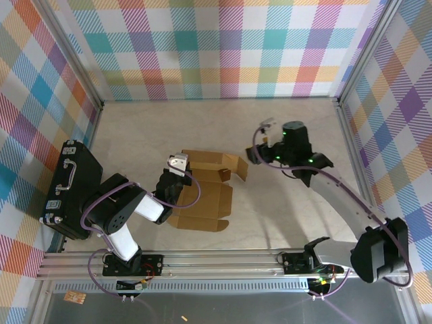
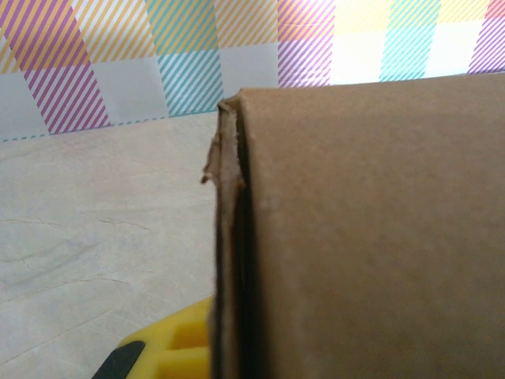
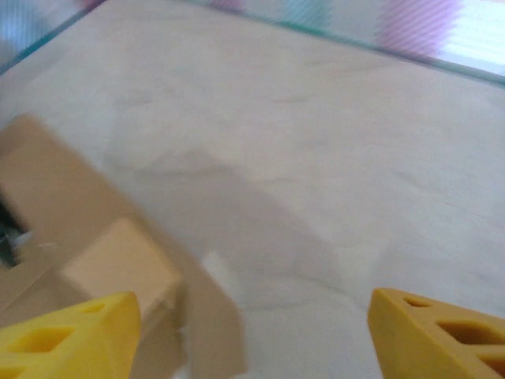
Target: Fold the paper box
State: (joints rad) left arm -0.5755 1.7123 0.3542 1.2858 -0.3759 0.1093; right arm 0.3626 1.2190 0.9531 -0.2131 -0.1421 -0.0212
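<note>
Okay, so I'm mid-fold on the paper box, which sits a bit left of centre in the top view. The near panel lies flat on the table, while the far strip and a right-hand flap stand up. My read is that this is the wall-raising step, with the side flaps and tabs not yet tucked. The left gripper is right at the box's upper-left corner. On its wrist cam a cardboard wall stands edge-on at the lens, with one yellow finger poking out at the bottom, just left of that edge. The other finger is behind the cardboard, so I can't tell whether that pincer is clamped on the wall or just beside it. The right gripper hovers near the raised flap, spread wide with nothing between its tips. Next move, I reckon: bring it onto that flap and fold it inward while the left steadies the corner. The right wrist cam is blurry, so the creases are hard to read.
</note>
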